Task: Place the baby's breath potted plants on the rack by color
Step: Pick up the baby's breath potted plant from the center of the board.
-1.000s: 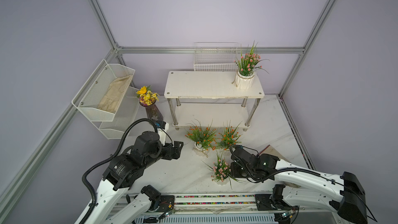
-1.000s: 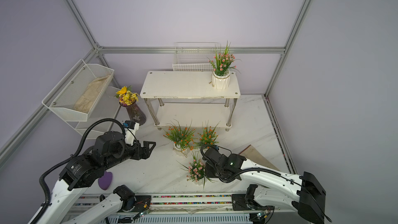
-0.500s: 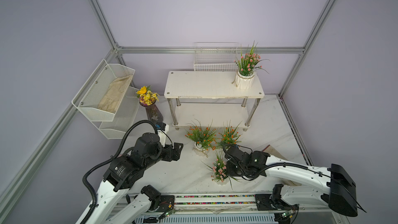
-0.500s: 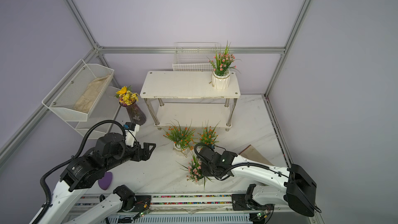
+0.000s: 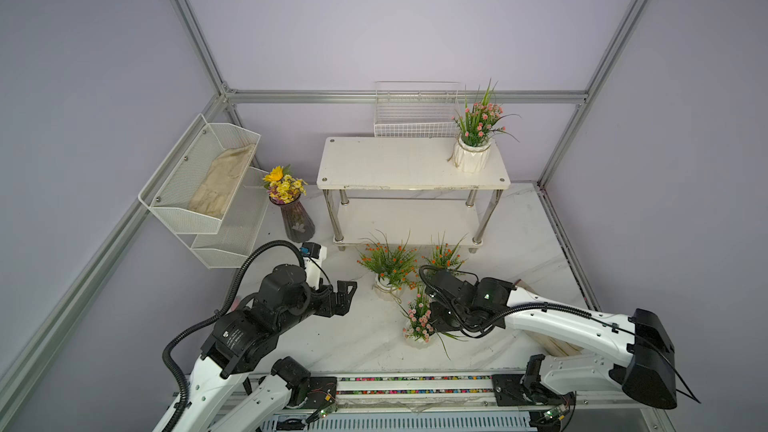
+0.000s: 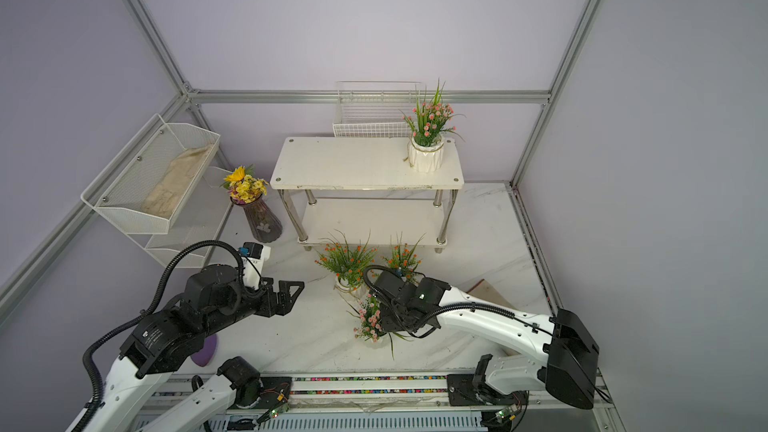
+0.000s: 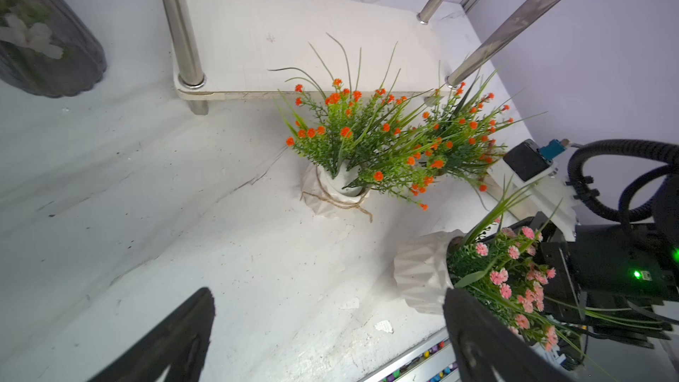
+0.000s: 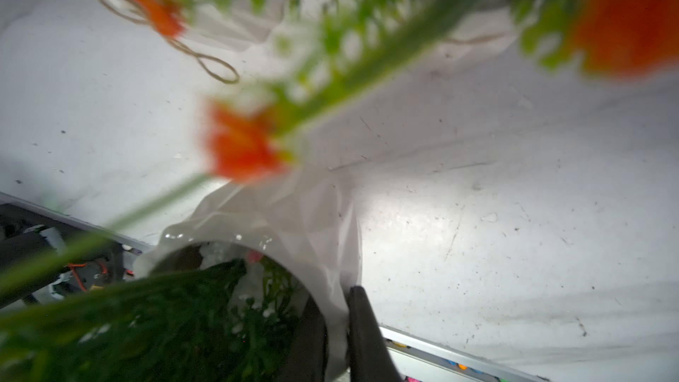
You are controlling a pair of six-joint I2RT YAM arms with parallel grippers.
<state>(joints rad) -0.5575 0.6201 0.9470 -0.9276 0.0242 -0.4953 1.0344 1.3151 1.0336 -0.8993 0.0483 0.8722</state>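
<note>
The white two-tier rack (image 5: 411, 164) stands at the back, and one pink baby's breath potted plant (image 5: 473, 147) sits on the right end of its top board. Two orange plants (image 5: 388, 268) (image 5: 444, 257) stand on the table in front of the rack. The second pink plant (image 5: 419, 322) is just being lifted near the table's front edge. My right gripper (image 8: 336, 325) is shut on the rim of its white pot (image 8: 294, 214), one finger inside and one outside. My left gripper (image 5: 347, 297) hangs open and holds nothing, to the left of the orange plants (image 7: 352, 134).
A yellow bouquet in a dark vase (image 5: 291, 209) stands left of the rack, beside white mesh wall baskets (image 5: 199, 184). A wire grid basket (image 5: 415, 114) hangs behind the rack. A brown board (image 5: 552, 342) lies under my right arm. A purple object (image 6: 205, 351) lies under my left arm.
My right gripper has moved left onto the front pink plant and closed on its pot rim. The left arm has barely moved.
</note>
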